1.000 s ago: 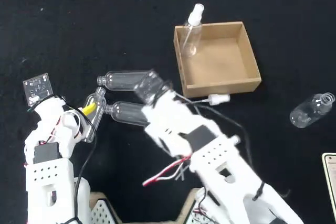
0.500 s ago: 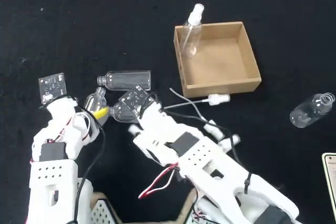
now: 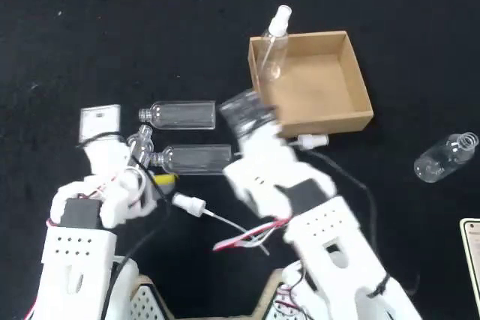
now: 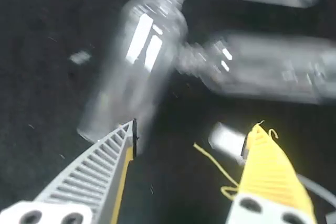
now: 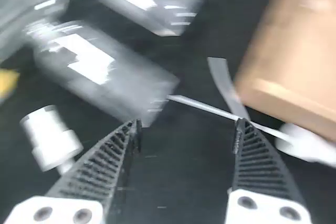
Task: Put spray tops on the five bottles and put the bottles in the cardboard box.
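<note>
box: brown cardboard box (image 3: 315, 123), right of centre on the black cloth table (image 3: 112, 43)
inside: clear plastic bottle with white spray top (image 3: 273, 54), far left corner
left of box: rear clear uncapped bottle (image 3: 180, 115) lying behind front clear uncapped bottle (image 3: 196, 159)
by their necks: third clear uncapped bottle (image 3: 139, 142), just left
loose tops: white spray top with tube (image 3: 189, 204) before the front bottle; second white spray top (image 3: 311, 141) just before the box's front wall
way off right: lone clear plastic bottle (image 3: 444, 159), well apart
</note>
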{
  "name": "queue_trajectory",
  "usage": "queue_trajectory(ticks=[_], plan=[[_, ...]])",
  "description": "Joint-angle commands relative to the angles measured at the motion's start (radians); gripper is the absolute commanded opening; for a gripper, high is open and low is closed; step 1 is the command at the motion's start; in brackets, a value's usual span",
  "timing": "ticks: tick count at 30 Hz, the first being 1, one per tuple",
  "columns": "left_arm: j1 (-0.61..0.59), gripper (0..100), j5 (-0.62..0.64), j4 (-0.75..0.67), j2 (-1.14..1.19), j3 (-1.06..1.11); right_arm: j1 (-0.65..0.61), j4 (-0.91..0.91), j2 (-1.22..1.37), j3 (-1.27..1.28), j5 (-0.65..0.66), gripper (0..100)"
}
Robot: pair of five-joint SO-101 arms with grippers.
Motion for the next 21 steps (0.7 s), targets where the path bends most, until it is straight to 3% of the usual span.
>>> queue_trajectory(ticks=[1, 7, 10, 15, 21], plan=[[0.136, 33, 0.008, 0.049, 0.002, -0.068, 0.153, 0.005, -0.031, -0.062, -0.009, 26.2], [0.268, 33, 0.057, 0.023, 0.005, -0.025, 0.158, -0.049, -0.031, -0.005, -0.009, 26.2], [0.283, 38, 0.146, -0.046, 0.023, 0.028, 0.161, -0.074, -0.031, 0.01, -0.009, 26.2], [0.285, 39, 0.17, -0.086, 0.172, 0.002, 0.161, -0.078, -0.031, 0.012, -0.009, 26.2], [0.349, 40, 0.384, -0.086, 0.428, -0.094, 0.161, -0.078, -0.031, 0.015, -0.008, 26.2]])
